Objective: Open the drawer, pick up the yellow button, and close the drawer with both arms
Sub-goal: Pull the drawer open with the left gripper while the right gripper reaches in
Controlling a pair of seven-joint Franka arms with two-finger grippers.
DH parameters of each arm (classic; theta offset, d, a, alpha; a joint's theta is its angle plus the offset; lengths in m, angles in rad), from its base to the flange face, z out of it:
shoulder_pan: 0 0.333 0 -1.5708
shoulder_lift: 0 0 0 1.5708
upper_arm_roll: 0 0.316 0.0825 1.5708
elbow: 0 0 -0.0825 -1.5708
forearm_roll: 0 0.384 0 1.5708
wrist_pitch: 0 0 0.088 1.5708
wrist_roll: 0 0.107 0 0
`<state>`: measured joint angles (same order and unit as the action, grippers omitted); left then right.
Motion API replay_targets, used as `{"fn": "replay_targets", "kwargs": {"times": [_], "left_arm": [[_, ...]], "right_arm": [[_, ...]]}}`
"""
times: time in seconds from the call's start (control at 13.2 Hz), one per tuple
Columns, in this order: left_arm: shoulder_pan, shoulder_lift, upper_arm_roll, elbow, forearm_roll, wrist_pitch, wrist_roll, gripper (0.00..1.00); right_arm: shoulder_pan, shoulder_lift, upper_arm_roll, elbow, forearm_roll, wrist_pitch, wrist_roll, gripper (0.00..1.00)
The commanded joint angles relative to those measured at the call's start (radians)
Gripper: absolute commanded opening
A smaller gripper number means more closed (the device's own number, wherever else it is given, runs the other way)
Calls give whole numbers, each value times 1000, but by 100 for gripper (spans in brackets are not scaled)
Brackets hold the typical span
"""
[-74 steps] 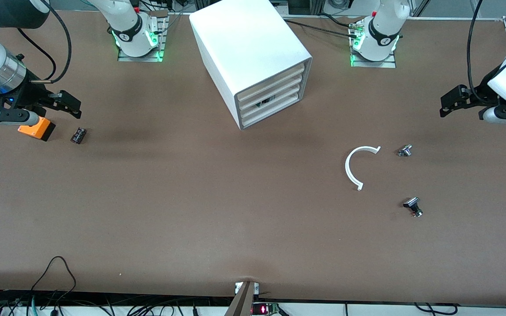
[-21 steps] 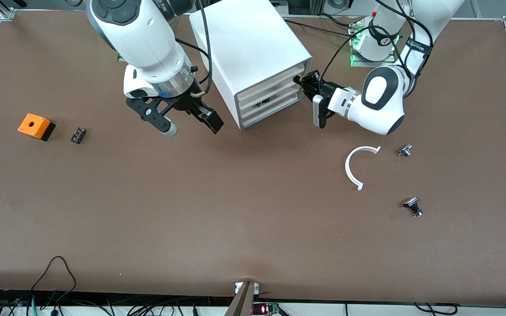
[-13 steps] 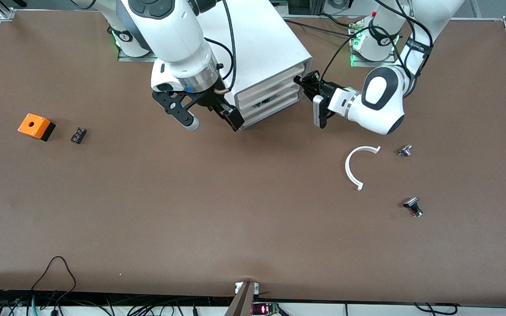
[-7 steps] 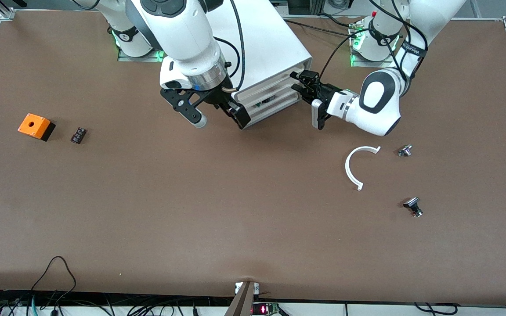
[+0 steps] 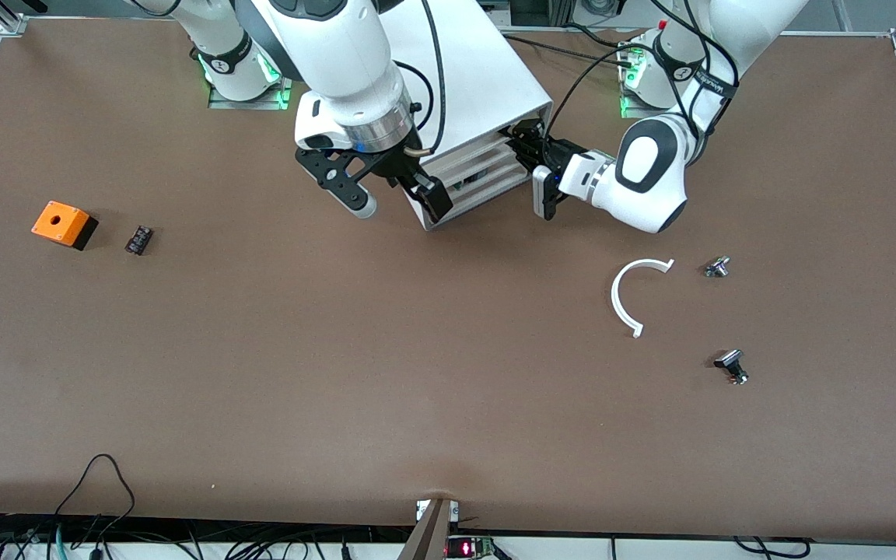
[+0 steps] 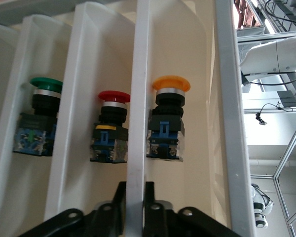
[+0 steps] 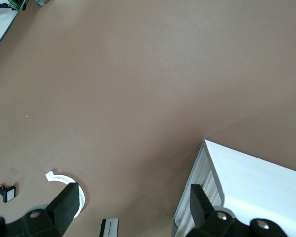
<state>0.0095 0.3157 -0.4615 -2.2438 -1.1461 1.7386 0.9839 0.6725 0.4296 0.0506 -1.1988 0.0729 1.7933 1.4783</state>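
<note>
The white cabinet [image 5: 456, 70] stands at the middle of the table near the arms' bases, its stacked drawers [image 5: 487, 167] facing the left arm's end. My left gripper [image 5: 522, 144] is at the upper drawer fronts. In the left wrist view it [image 6: 135, 195] is shut on a white slat front [image 6: 138, 123]. The button [image 6: 170, 98], orange-yellow cap on a black body, sits inside right beside that slat. My right gripper [image 5: 397, 198] is open and empty over the cabinet's corner nearest the front camera. In the right wrist view it [image 7: 133, 207] has one finger [image 7: 200, 202] by the cabinet [image 7: 251, 187].
Red [image 6: 113, 113] and green [image 6: 44, 103] buttons sit in neighbouring drawers. An orange square box [image 5: 63, 224] and a small black part [image 5: 138, 239] lie toward the right arm's end. A white arc [image 5: 635, 295] and two silver-and-black parts [image 5: 717, 267] [image 5: 732, 365] lie toward the left arm's end.
My right arm has swung in from its end of the table to the cabinet's corner. My left gripper has moved in onto the drawer fronts.
</note>
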Motion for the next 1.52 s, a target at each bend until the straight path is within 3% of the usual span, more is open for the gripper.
{"fn": "replay_targets", "kwargs": {"times": [0.0, 0.38, 0.68, 0.83, 1.14, 1.44], "left_arm": [[-3, 11, -6, -10, -29, 15, 21, 0], [64, 40, 0, 45, 2, 4, 10, 0], [145, 101, -2, 122, 110, -17, 10, 0], [174, 127, 0, 160, 137, -34, 9, 0], [202, 161, 0, 205, 166, -39, 9, 0], [208, 164, 3, 223, 167, -44, 4, 0]], "right_arm": [[31, 30, -9, 38, -16, -3, 37, 99], [59, 49, -8, 38, -67, 31, 25, 99], [73, 55, -8, 36, -110, 18, -140, 99], [90, 70, -6, 36, -108, 31, -133, 99], [159, 138, -9, 51, -111, 126, 146, 99], [200, 173, -8, 87, -110, 117, 307, 99]]}}
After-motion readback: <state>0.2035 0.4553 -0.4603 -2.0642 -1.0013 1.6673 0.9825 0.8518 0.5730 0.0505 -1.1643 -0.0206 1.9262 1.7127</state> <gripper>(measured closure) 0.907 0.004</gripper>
